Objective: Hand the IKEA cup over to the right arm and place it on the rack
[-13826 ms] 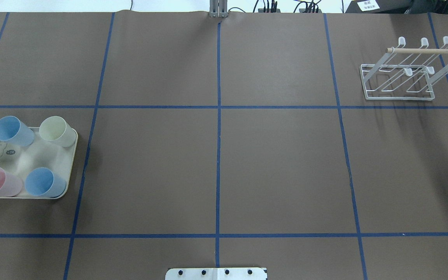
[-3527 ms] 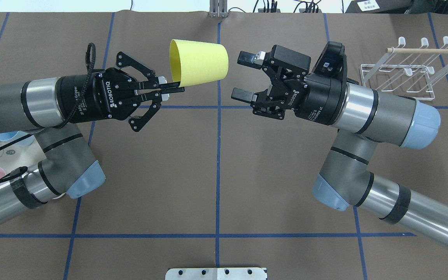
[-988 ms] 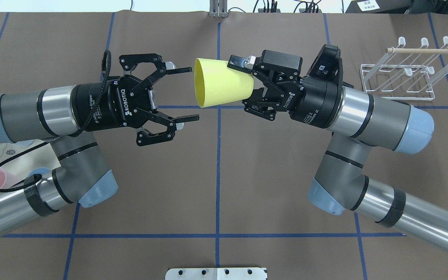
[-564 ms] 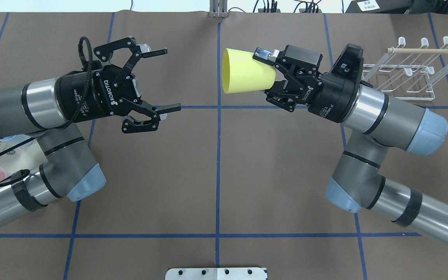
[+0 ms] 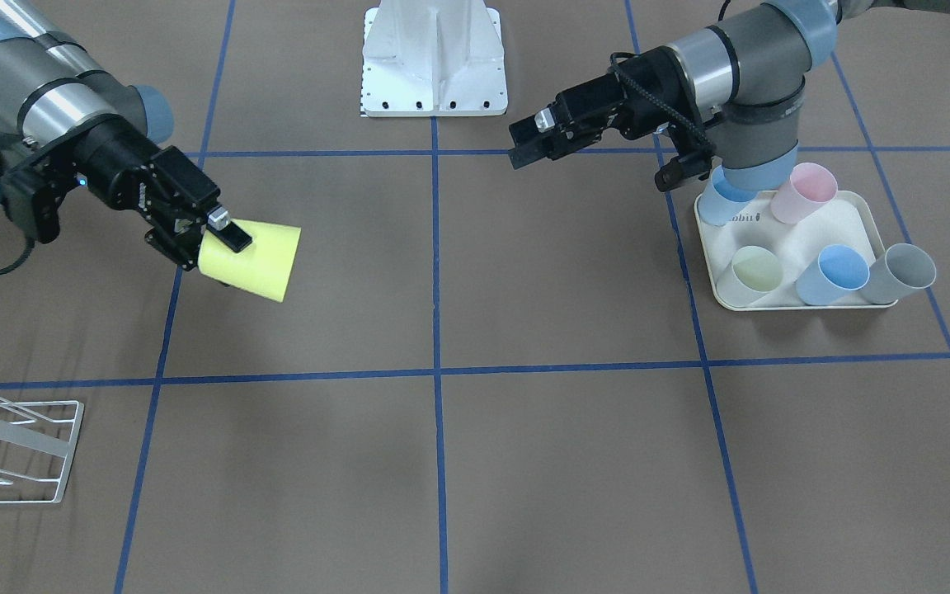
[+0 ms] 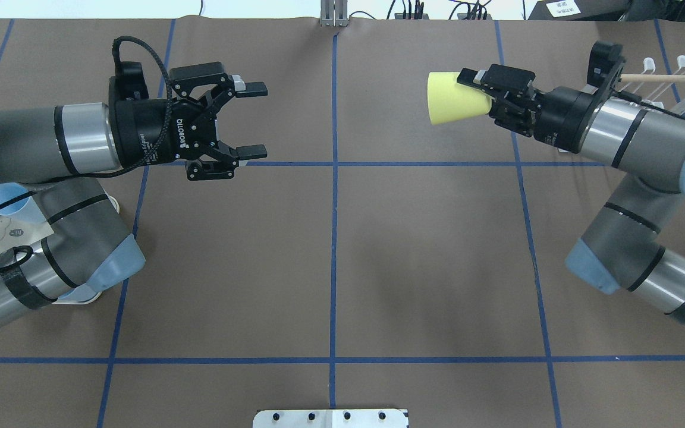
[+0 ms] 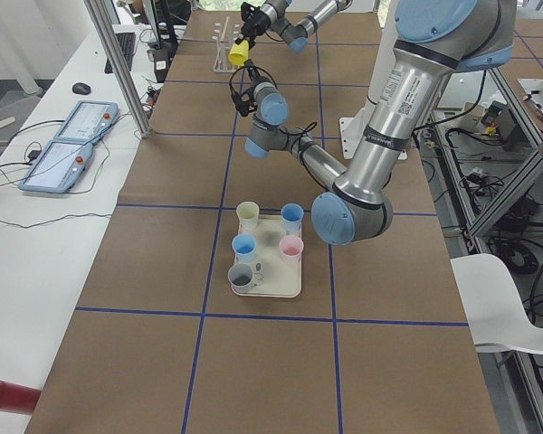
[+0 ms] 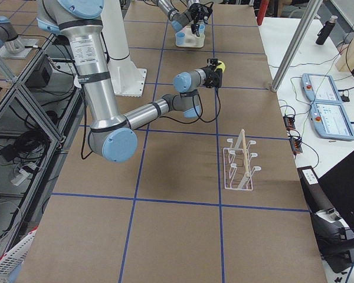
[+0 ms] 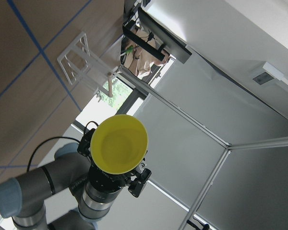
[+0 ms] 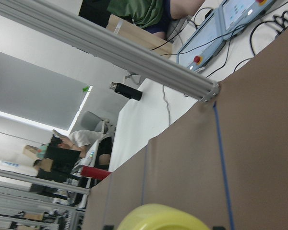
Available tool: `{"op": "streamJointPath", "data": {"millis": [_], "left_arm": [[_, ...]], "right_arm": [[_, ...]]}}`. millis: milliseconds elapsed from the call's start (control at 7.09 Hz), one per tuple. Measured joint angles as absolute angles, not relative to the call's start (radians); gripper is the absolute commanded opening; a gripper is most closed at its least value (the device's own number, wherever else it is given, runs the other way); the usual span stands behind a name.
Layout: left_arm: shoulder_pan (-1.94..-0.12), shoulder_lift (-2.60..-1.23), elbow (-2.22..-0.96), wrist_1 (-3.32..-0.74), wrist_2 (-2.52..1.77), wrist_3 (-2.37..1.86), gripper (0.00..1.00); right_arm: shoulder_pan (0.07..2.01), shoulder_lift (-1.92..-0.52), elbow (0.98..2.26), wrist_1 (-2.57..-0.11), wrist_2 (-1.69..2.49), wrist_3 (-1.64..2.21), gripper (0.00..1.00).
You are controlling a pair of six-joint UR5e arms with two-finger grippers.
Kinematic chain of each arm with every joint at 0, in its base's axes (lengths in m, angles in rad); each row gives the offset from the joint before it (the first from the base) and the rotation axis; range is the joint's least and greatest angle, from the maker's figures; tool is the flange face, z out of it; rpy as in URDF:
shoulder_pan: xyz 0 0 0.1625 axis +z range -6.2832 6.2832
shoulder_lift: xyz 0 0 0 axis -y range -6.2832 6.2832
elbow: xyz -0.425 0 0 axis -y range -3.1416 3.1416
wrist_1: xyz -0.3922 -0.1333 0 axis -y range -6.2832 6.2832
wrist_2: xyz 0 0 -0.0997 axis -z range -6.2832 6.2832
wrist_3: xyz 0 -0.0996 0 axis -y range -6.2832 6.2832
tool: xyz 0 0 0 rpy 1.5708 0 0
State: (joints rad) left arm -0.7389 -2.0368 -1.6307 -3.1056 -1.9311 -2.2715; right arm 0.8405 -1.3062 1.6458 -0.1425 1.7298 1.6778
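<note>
Front-facing view: right gripper [image 5: 226, 257] carries the yellow IKEA cup [image 5: 259, 262] on its side, fingers clamped on the narrow base.
Overhead view: left gripper [image 6: 257, 121] has its fingers spread wide and holds nothing. The rack [image 6: 669, 77] is partly hidden behind the right arm.
Exterior right view: the cup is well apart from the rack.

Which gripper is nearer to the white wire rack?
Right. The right gripper, holding the yellow cup, is close to the rack; the left gripper, open, is far from it.
</note>
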Motion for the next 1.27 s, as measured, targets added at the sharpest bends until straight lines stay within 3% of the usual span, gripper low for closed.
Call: {"op": "streamJointPath", "data": {"millis": [705, 1270], "left_arm": [[-0.967, -2.011, -1.625, -2.738, -2.226, -1.85, 1.0], [-1.109, -1.953, -1.63, -2.5, -2.297, -1.54, 1.0]], "right_arm": [[1.253, -1.367, 1.692, -0.709, 2.148, 0.919, 0.0], [1.336, -1.427, 1.851, -1.244, 2.167, 0.382, 0.0]]}}
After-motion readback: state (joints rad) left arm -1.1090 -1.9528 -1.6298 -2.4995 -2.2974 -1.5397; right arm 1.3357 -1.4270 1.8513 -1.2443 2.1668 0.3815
